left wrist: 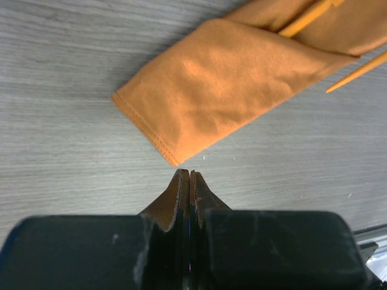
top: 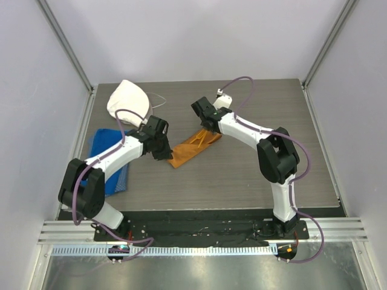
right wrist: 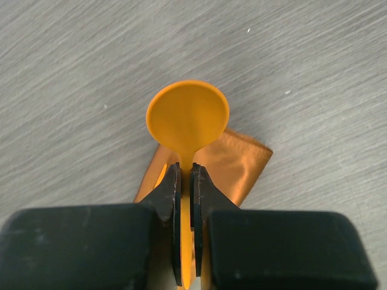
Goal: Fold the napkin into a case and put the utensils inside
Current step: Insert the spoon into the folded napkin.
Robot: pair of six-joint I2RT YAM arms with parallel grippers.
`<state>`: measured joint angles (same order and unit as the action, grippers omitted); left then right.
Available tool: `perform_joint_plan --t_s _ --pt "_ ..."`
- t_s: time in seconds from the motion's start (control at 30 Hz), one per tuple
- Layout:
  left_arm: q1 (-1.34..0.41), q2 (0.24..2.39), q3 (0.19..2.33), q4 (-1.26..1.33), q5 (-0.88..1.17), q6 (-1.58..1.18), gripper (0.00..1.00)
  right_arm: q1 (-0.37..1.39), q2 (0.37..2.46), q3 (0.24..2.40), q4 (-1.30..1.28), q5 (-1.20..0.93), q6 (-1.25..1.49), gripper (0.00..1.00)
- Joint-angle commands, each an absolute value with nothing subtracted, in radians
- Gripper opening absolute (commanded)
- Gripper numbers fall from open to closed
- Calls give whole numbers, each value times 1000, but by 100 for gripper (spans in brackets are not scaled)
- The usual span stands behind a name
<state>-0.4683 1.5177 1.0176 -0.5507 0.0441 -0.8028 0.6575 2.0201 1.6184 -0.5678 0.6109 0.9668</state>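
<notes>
While your left gripper (left wrist: 189,173) sits with its fingers pressed flat together and nothing between them, its tips stand just short of the near stitched corner of the napkin (left wrist: 211,84) without touching it. You have the napkin folded into a narrow layered strip, lying slantwise on the grey wood table (top: 242,175) between the two arms.

Your right gripper (right wrist: 186,169) is clamped on the thin neck of the spoon (right wrist: 187,115), right below its round bowl. The bowl faces up and reaches out past one end of the strip, over bare table.

From the left wrist view you can see, at the end of the strip away from that gripper, one thin orange handle (left wrist: 308,17) lying over the cloth. A second handle (left wrist: 360,71) sticks out beside the cloth's edge, above the table. You cannot tell from here which of them belongs to the fork.

On your left side a blue towel (top: 100,142) lies partly under the left arm. A white cloth cap (top: 128,99) sits beyond it, near the back edge.
</notes>
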Motion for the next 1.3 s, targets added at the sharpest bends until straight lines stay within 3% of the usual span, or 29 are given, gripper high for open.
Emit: perform_joint_plan --t_s 0.0,0.87,1.27 --pt "-442 1539 1026 -482 58 -781 0 624 2022 1689 -545 701 962 1" --pt "-433 1686 963 -431 110 -813 0 603 2112 1704 -494 684 940 1" --pt "-433 1695 969 -416 124 -822 0 637 2097 1683 -600 581 1110 1"
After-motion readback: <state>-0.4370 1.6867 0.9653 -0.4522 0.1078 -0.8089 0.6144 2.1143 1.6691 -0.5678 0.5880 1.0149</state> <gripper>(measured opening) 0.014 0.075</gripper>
